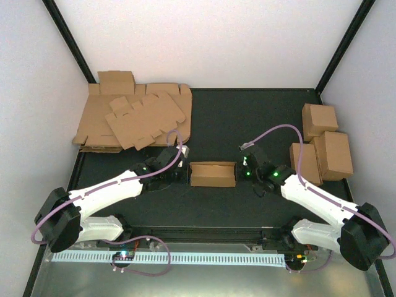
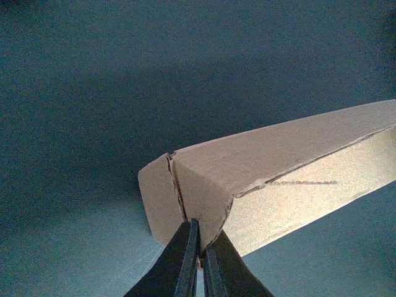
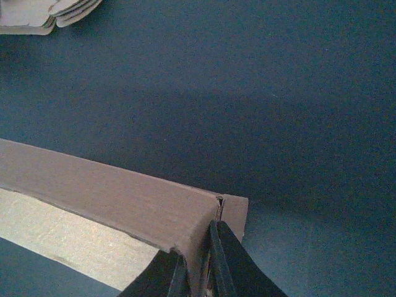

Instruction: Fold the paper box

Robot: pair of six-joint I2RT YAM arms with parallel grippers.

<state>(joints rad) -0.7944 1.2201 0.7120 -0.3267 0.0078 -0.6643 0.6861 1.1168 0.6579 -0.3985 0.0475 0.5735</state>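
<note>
The box [image 1: 212, 174] hung above the table [image 1: 247, 117], near the front right corner of the heap [image 1: 133, 117]. My left claw [image 2: 199, 241] and right claw [image 3: 199, 255] each pinched one end wall. I judged it light, thin and easily creased.

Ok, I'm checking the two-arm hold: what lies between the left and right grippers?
The paper box, in the top view: the left gripper and right gripper have jaws shut on its end walls, as both wrist views confirm.
</note>
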